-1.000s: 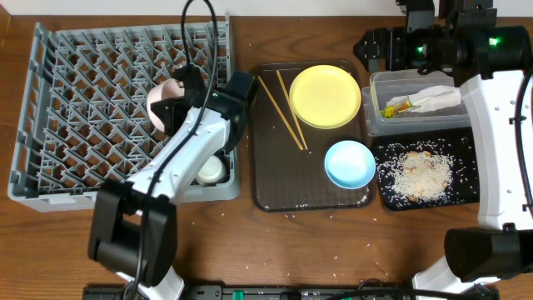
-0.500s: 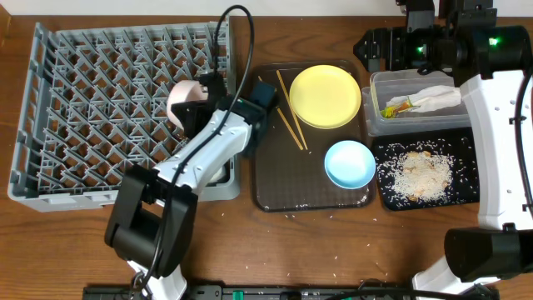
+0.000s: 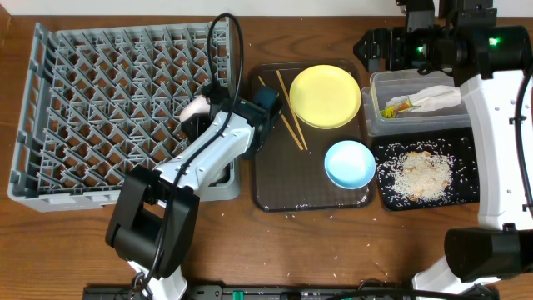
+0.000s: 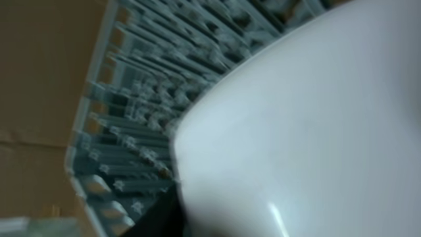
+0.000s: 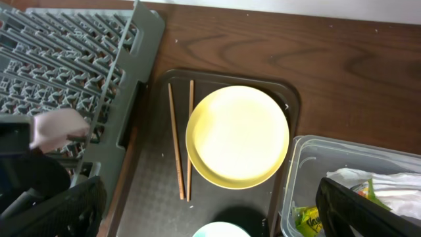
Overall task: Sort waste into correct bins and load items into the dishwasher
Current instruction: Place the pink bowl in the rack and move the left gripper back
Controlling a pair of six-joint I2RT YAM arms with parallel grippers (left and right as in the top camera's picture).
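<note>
**Overhead:** one yellow plate (image 3: 325,96), one light blue bowl (image 3: 349,163) and two chopsticks (image 3: 287,112) lie on the brown tray (image 3: 275,179), whose lower left is bare. One white bowl (image 3: 195,107) sits tipped among the pegs at the dish rack's (image 3: 100,100) right edge, further right and lower than a second ago. The left gripper (image 3: 208,117) is at the bowl, its jaws hidden.

**Left wrist:** the bowl fills the right of the frame, and the grip cannot be told.

**Right wrist:** the right gripper (image 5: 217,214) is spread wide and empty above the plate and the clear tub (image 5: 296,171).
</note>
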